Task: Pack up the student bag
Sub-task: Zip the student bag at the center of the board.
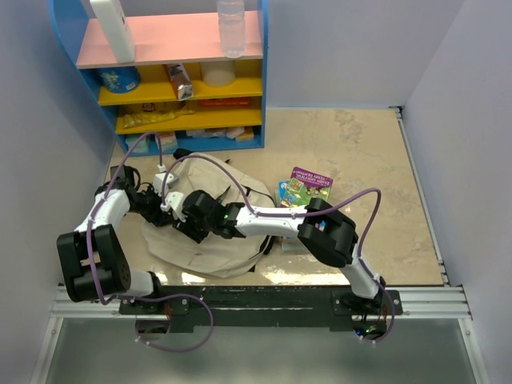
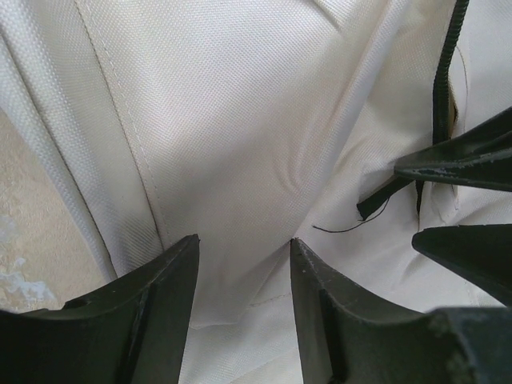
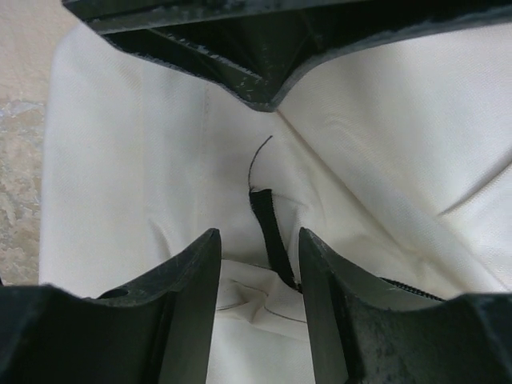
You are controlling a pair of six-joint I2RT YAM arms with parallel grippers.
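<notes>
The student bag (image 1: 220, 250), cream fabric with black trim, lies flat on the table in front of the arms. Both grippers meet over its left part. My left gripper (image 1: 164, 212) (image 2: 243, 240) is shut on a raised fold of the bag's fabric (image 2: 240, 160), which fills the gap between its fingers. My right gripper (image 1: 190, 224) (image 3: 259, 232) faces it and is part open over puckered fabric. The frayed end of a black zipper tape (image 3: 268, 220) lies beyond its fingertips. In each wrist view the other gripper's fingers (image 2: 460, 164) (image 3: 264, 64) show close by.
Colourful children's books (image 1: 306, 188) lie on the table to the right of the bag. A blue and yellow shelf unit (image 1: 184, 88) with boxes, a cup and a bottle (image 1: 230, 28) stands at the back left. Grey walls close in on both sides.
</notes>
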